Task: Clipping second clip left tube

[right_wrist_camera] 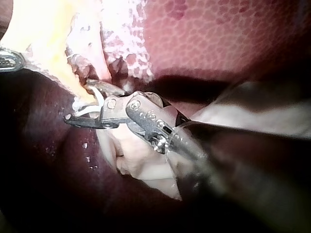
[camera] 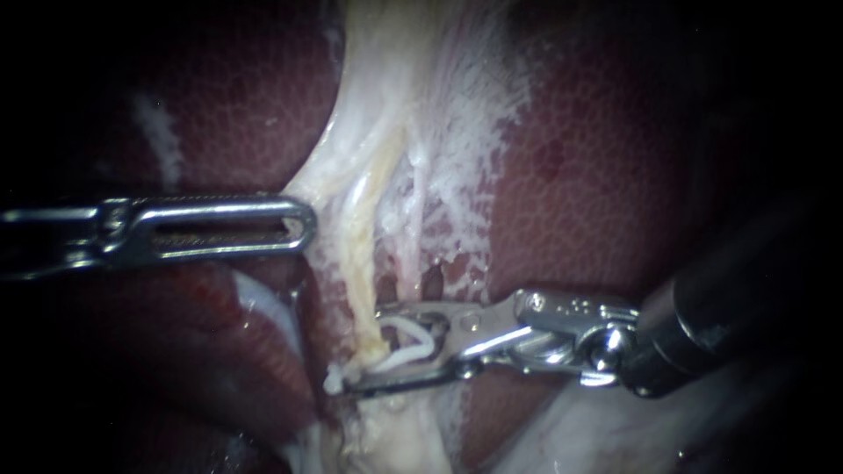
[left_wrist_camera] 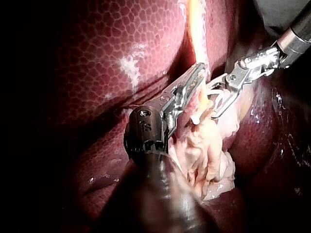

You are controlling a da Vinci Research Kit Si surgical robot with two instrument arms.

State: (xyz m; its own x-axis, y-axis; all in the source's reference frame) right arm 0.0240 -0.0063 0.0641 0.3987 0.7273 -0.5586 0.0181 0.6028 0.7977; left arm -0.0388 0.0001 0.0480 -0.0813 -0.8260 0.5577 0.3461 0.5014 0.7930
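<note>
The left tube (camera: 362, 272), a yellowish strand running down pale tissue (camera: 378, 105) between lobes of the liver (camera: 597, 202), is being straddled near its lower end by the right instrument (camera: 364, 347). That end effector is being held partly apart, clamped on a white clip (camera: 413, 341) seated between both jaws. The end effector of the left instrument (camera: 303, 226) is being clamped on the pale tissue's left edge.

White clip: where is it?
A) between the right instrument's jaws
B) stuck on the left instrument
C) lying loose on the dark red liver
A: the white clip sits between the jaws of the right instrument, against the tube.
</note>
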